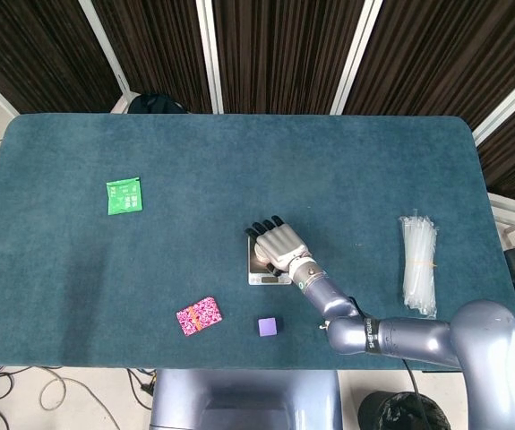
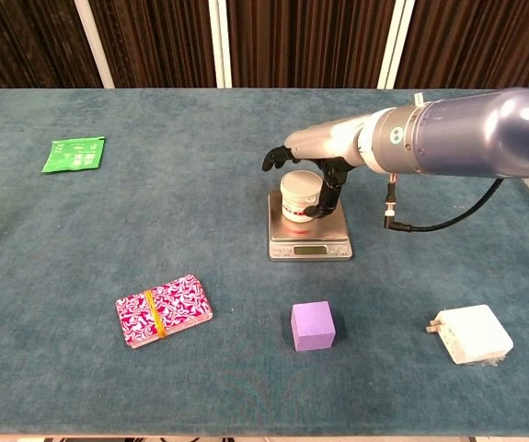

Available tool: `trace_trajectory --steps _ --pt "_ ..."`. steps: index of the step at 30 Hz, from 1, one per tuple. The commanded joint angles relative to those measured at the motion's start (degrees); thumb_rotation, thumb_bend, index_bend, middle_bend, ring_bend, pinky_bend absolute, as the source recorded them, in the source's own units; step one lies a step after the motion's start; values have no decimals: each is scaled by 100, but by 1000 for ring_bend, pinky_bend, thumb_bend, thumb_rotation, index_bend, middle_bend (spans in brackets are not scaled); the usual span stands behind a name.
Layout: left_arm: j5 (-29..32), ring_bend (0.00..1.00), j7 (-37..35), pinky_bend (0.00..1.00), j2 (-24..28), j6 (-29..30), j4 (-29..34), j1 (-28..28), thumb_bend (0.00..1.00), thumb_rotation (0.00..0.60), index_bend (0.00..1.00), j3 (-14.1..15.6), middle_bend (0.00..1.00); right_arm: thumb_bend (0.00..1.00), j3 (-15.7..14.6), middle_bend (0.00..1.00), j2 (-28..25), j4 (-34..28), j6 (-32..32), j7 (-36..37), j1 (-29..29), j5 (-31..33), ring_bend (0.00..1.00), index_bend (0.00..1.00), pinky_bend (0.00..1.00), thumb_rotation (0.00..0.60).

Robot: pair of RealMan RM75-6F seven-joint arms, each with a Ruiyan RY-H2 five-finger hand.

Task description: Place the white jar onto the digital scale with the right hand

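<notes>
One robot hand (image 2: pixel 312 166) spreads over white jar (image 2: pixel 299 196) on scale (image 2: pixel 308 238).

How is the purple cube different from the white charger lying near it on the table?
The purple cube is a coloured, blocky solid, while the white charger is flatter and wider. The cube's faces are plain; the charger has metal prongs sticking out on its left side. The cube lies nearer the digital scale than the charger. Both rest untouched on the blue table.
</notes>
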State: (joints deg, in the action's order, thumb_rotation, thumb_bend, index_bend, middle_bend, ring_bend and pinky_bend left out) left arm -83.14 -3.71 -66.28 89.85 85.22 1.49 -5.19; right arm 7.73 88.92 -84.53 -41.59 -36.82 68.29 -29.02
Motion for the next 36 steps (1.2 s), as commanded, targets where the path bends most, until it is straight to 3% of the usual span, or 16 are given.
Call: trace_trajectory --steps 1,9,13,17,22,25,30,36 --pt "2 0 3 0 0 -5 -15 2 773 600 55 0 0 451 -13 56 -200 -278 -216 -17 -7 21 64 33 0 600" --pt "23 0 8 0 2 12 -28 -6 773 600 55 -16 0 451 -221 50 -1433 -1812 -1043 -19 -412 -237 61 9 0 600" --pt "0 0 36 0 2 39 -9 -8 773 600 55 -15 0 451 -488 50 -2170 -2601 -1777 383 -1112 -993 69 9 0 600" --pt "-13 0 101 0 -14 38 1 -6 773 600 55 -2 0 451 -1035 50 -2684 -2943 -2664 827 -2031 -2230 69 8 0 600" --pt "-13 0 173 0 -35 44 6 -4 773 600 55 -2 0 450 -1789 50 -2820 -2683 -4160 1231 -3313 -3737 69 9 0 600" --pt "-4 0 200 0 -41 54 4 -8 773 600 55 -8 0 451 -2087 50 -2584 -2078 -5089 1648 -4160 -4596 69 9 0 600" --pt "-18 0 186 0 -41 76 -12 -14 773 600 55 -8 0 450 -2278 49 -2410 -1475 -5349 2015 -4819 -4934 69 9 0 600" --pt "-10 0 167 0 -43 78 -50 -15 773 600 55 -17 0 451 -2171 49 -2217 -1060 -5527 2270 -5277 -5145 69 9 0 600"
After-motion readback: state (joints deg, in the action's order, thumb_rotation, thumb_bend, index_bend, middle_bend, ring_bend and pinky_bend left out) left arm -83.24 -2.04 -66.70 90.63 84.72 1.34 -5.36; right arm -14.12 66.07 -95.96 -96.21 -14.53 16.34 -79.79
